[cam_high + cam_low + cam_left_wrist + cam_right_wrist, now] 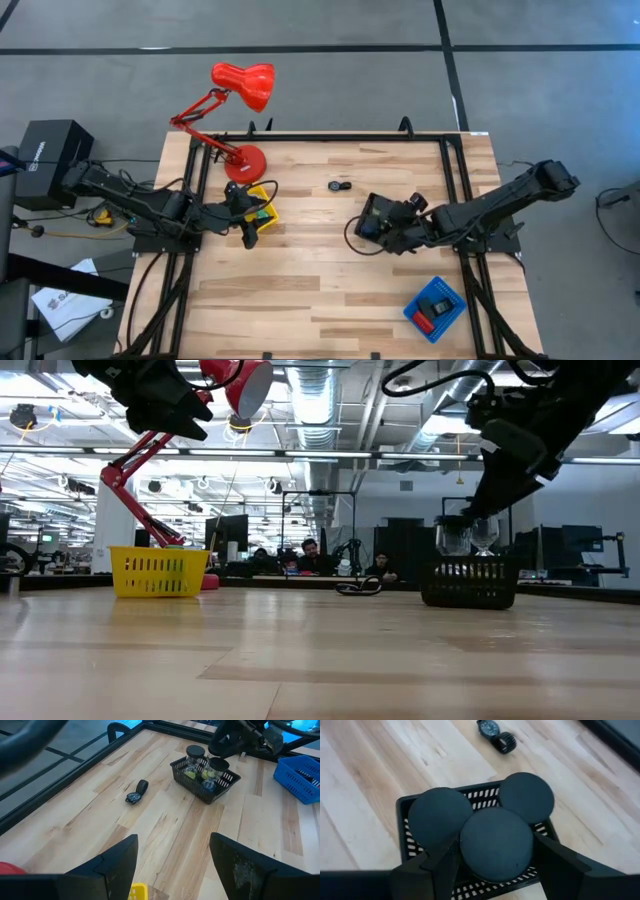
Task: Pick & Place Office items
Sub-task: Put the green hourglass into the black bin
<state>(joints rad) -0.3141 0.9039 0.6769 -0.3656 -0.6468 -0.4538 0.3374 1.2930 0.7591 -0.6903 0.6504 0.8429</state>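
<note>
Straddling a black-lidded jar in the black tray, the right end effector is spread wide; the left end effector is held open, empty.

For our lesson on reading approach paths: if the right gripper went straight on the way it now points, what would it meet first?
The right gripper, open, points down at the black basket. It would probably first meet the nearest of the jars' black lids, which lies between its fingers; the remaining gap is unclear.
</note>
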